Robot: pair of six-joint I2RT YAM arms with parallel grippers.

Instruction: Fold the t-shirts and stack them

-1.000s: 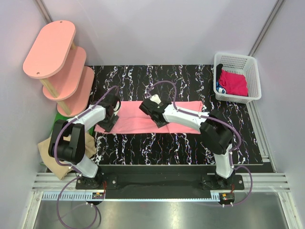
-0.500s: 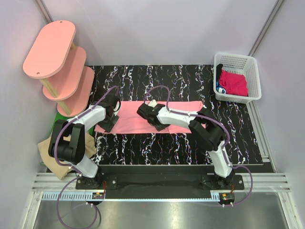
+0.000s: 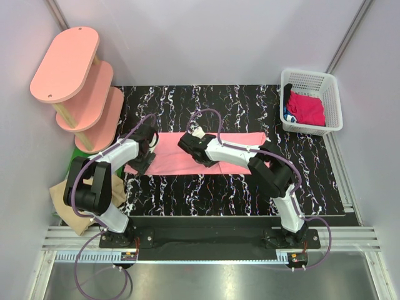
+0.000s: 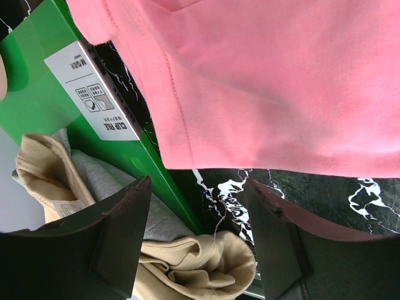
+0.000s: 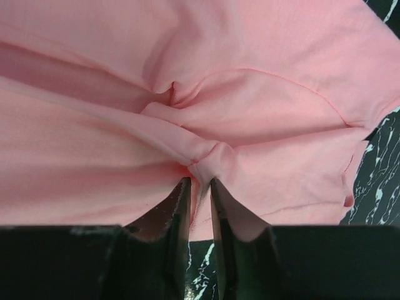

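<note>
The salmon-pink t-shirt (image 3: 169,161) lies as a long folded strip across the middle of the table. My right gripper (image 3: 189,142) is down on its centre. In the right wrist view its jaws (image 5: 200,182) stand narrow, pinching a raised ridge of the pink cloth (image 5: 250,106). My left gripper (image 3: 142,164) hovers open at the strip's left end, nothing between its fingers (image 4: 199,187), with the pink hem (image 4: 281,81) just beyond. The tan-beige t-shirt (image 3: 62,199) lies bunched off the table's left edge and shows below the left jaws (image 4: 200,262). The magenta-red t-shirt (image 3: 306,107) sits in the basket.
A white lattice basket (image 3: 310,74) stands at the back right corner. Pink oval shelf boards (image 3: 65,62) rise at the back left. A green box (image 4: 37,94) with a white label sits beside the table's left edge, by the tan cloth.
My right gripper slid a little left along the pink strip and its jaws closed in on a fold of cloth. The left arm stayed put.
</note>
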